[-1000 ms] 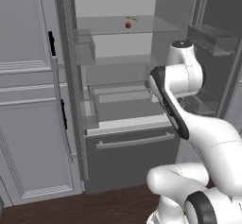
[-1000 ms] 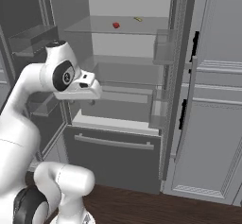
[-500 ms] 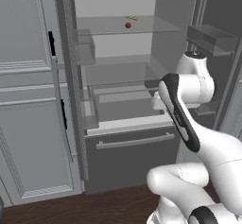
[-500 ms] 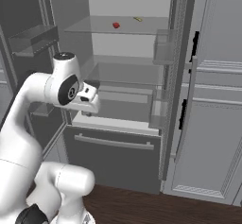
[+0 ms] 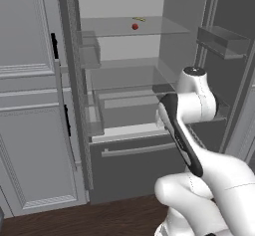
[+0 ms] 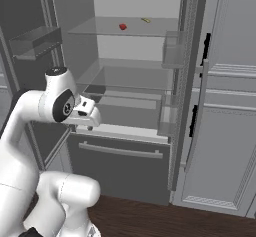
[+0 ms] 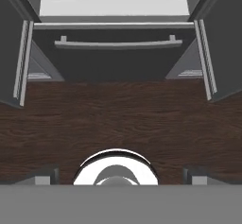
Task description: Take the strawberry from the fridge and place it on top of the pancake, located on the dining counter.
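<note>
Left base view: the fridge [image 5: 129, 160] stands with both doors swung wide, its pale interior and glass shelves showing. The strawberry [image 5: 135, 26] sits on the top glass shelf [image 5: 164, 27], toward twelve o'clock, with a small thin yellowish item [image 5: 139, 18] just behind it, apart from it. The white arm [image 5: 191, 130] rises from five o'clock and folds in front of the lower shelves, well below the fruit. The bottom drawer [image 5: 124, 168] is closed, its horizontal handle [image 5: 138, 149] across the front. Light grey cabinets [image 5: 30, 105] stand at nine o'clock.

Right base view: the strawberry [image 6: 123, 26] lies on the same top shelf near twelve o'clock, the yellowish item [image 6: 145, 19] at its two o'clock. The arm's elbow [image 6: 62, 103] sits at nine o'clock, level with the middle shelves.

Hand view: the camera looks down at the dark wood floor [image 7: 118, 119], with the drawer front and its handle [image 7: 116, 43] at twelve o'clock, between the bottom edges of the two open doors. The fingers [image 7: 121, 173] stand wide apart, one tip [image 7: 40, 176] at seven o'clock and the other at five, holding nothing.
</note>
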